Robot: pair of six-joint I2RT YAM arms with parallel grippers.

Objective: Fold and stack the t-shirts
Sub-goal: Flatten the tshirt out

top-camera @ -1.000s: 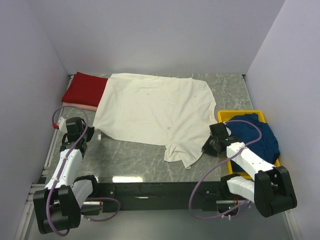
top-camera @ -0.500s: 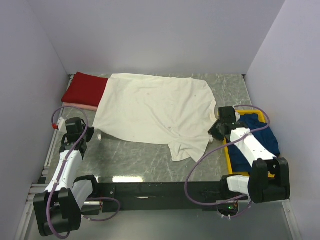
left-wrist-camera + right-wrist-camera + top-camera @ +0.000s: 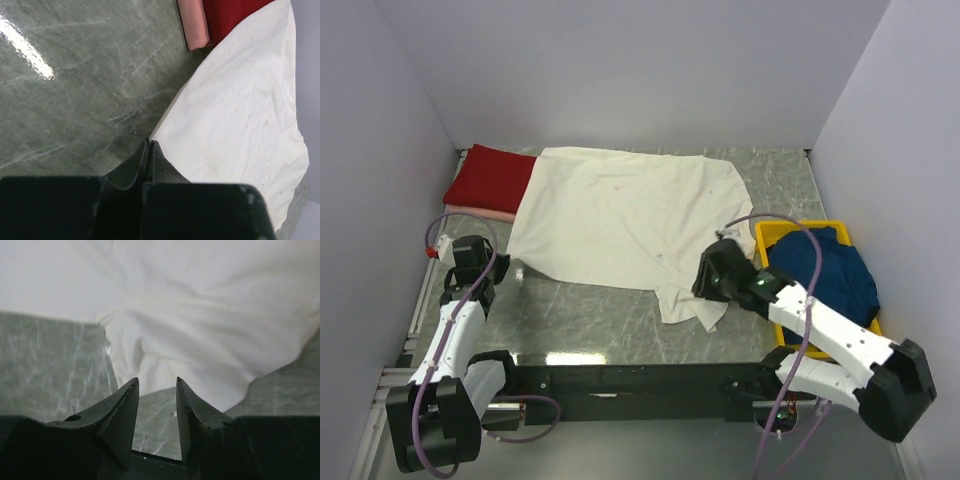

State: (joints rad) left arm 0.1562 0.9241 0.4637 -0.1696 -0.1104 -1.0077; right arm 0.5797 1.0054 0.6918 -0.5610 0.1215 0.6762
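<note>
Two arms in the overhead view, both at the large cream cotton t-shirt (image 3: 620, 215), which is spread flat across the middle of the grey-green marbled table (image 3: 590, 310).

Left arm: rises from its base at lower left along the left edge, elbow low, wrist bent towards the right. Left gripper (image 3: 510, 266) sits at the shirt's lower-left corner. In the wrist view its fingers (image 3: 150, 146) are pressed together and the tips touch the cloth edge (image 3: 240, 110). Can't tell if any fabric is caught between them.

Right arm: stretched diagonally from its base at lower right up towards frame centre, crossing the near-left corner of the yellow plastic bin (image 3: 775, 232). Right gripper (image 3: 708, 285) hangs over the bunched lower-right sleeve of the cream shirt. In the wrist view the jaws (image 3: 155, 390) are spread, with bare table between the fingers and nothing gripped. The crumpled cloth (image 3: 200, 305) starts just past the tips.

Other shirts:
- Folded dark red t-shirt (image 3: 490, 178) at upper left. The cream shirt's left edge overlaps its right side.
- Folded pink t-shirt (image 3: 480, 212) under the red one, showing only as a strip on the near side. Both appear at the top of the left wrist view, red (image 3: 235, 15) on pink (image 3: 192, 22).
- Navy blue t-shirt (image 3: 830, 265), unfolded and heaped in the bin at right.
</note>
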